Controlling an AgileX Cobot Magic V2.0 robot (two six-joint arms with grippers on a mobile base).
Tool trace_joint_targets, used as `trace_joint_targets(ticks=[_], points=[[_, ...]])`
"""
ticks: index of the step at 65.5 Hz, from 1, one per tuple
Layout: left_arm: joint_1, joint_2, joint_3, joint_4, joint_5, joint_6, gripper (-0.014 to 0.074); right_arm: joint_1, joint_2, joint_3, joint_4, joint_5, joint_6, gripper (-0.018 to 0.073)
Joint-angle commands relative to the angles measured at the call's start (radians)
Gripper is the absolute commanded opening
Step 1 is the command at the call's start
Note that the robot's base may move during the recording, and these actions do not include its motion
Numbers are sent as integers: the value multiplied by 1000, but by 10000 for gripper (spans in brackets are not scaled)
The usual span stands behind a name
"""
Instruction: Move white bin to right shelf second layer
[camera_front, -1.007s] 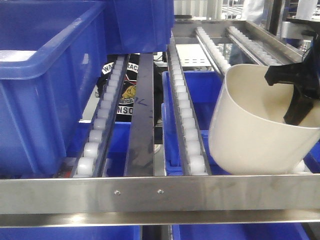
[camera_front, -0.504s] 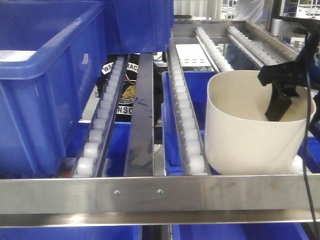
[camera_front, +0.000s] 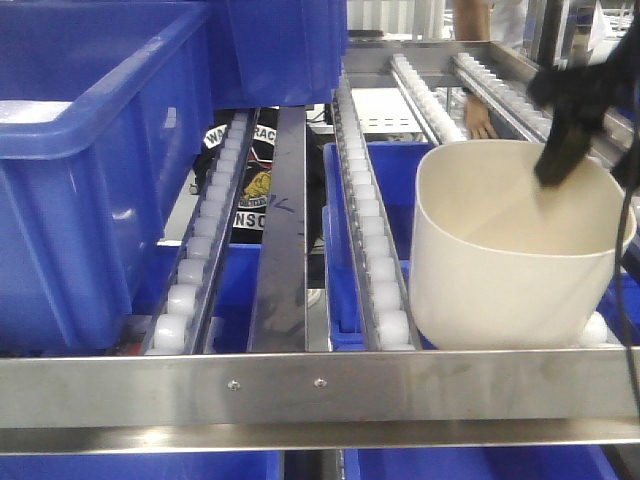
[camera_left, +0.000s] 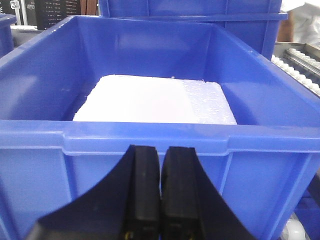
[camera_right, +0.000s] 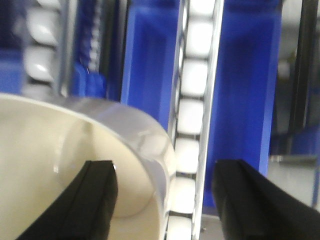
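The cream-white bin (camera_front: 510, 270) stands upright on the roller tracks (camera_front: 375, 250) of the right shelf second layer, just behind the steel front bar (camera_front: 320, 385). My right gripper (camera_front: 565, 130) hangs open above the bin's far right rim, touching nothing. In the right wrist view this gripper (camera_right: 165, 170) straddles the white bin's (camera_right: 50, 150) rim from above, one finger over the inside and one outside over a roller track (camera_right: 192, 115). My left gripper (camera_left: 161, 150) is shut and empty in front of a blue crate (camera_left: 250, 140).
A big blue crate (camera_front: 90, 170) sits on the left of this level, another (camera_front: 280, 50) behind it. More blue crates (camera_front: 400, 170) lie on the level below. A white foam slab (camera_left: 150, 100) lies inside the left crate. A person's hand (camera_front: 480, 125) shows at the back.
The right gripper let go of the white bin and rose up and to the right. The bin went from tilted to standing level on the rollers.
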Motion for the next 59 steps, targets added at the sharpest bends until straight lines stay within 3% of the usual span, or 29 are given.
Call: trace_joint_targets(ticks=[1, 12, 25, 37, 59], points=[[-6, -3, 37, -9, -86, -10, 85, 2, -102, -34, -7, -59, -8, 527], [-6, -3, 37, -9, -86, -10, 85, 2, -266, -2, -7, -125, -8, 417], [-6, -3, 37, -9, -86, -10, 85, 2, -525, 150, -7, -245, -8, 35], [-6, -3, 37, -9, -86, -10, 85, 2, -668, 252, -7, -299, -8, 55], [-6, -3, 37, -9, -86, -10, 85, 2, -711, 256, -6, -296, -8, 55]])
